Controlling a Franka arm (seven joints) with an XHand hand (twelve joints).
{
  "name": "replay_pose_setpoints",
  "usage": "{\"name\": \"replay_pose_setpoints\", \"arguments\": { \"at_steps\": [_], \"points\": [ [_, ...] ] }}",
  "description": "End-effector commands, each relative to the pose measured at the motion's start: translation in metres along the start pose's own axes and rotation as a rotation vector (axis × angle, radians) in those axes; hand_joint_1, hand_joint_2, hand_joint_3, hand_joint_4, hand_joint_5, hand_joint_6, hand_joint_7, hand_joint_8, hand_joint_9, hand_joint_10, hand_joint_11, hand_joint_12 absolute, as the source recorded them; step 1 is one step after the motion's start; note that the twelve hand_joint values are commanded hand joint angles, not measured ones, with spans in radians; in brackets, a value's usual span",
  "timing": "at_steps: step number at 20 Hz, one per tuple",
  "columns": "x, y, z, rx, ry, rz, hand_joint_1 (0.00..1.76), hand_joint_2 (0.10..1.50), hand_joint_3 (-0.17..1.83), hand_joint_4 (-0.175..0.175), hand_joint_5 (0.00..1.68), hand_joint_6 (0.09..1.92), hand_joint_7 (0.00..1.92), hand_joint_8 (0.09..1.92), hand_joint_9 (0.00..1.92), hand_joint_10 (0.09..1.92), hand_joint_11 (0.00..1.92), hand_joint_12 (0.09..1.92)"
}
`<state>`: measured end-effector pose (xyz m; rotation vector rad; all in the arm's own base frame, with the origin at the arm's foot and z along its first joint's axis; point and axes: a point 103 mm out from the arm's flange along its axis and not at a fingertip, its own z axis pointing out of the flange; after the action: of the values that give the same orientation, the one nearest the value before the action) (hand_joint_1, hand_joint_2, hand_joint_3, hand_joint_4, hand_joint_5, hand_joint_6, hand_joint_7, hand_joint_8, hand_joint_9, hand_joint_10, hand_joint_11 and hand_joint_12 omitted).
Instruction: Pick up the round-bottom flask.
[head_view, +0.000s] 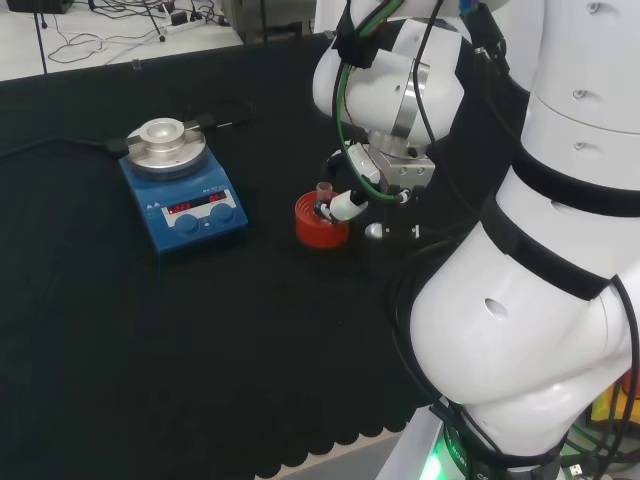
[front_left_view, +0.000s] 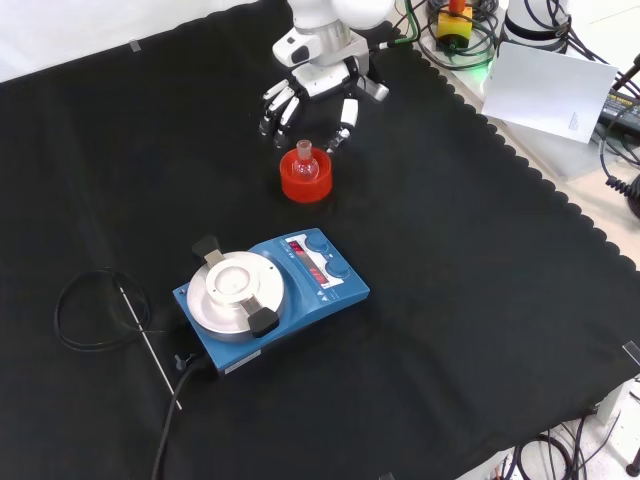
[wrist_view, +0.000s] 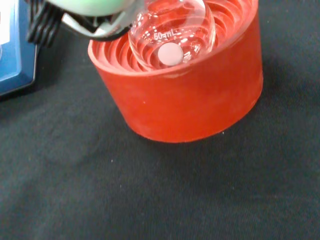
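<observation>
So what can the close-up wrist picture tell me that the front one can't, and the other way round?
Wrist view: the ribbed inside of the red stand and a round white spot on the clear flask's bulb. Front view: the hand with its fingers spread just beyond the flask's neck, not touching it, and the whole blue stirrer plate. Both show the flask seated in its stand on black cloth.

From my station the light looks even and bright, coming from overhead, and the black cloth (front_left_view: 480, 300) soaks it up, so I see hardly any shadows. Small glints sit on the clear flask (wrist_view: 172, 30) in the wrist view, where a blurred pale part of the robot hand (wrist_view: 90, 7) is out of focus.
</observation>
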<state>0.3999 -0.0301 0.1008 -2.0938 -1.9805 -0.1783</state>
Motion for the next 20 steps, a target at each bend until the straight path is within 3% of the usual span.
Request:
{"name": "replay_pose_setpoints", "arguments": {
  "at_steps": [1,11,20],
  "points": [
    [-0.001,0.008,0.000,-0.032,0.009,-0.001,0.91,0.62,0.61,-0.026,0.61,0.49,0.25,0.58,0.47,0.59,0.19,1.35],
    [-0.002,0.016,0.003,-0.024,0.000,0.002,0.92,0.62,0.62,-0.032,0.62,0.65,0.26,0.60,0.48,0.60,0.21,1.35],
    [0.002,0.018,0.007,-0.018,-0.012,-0.011,0.92,0.63,0.62,-0.037,0.81,0.76,0.27,0.60,0.50,0.60,0.22,1.35]
  ]
}}
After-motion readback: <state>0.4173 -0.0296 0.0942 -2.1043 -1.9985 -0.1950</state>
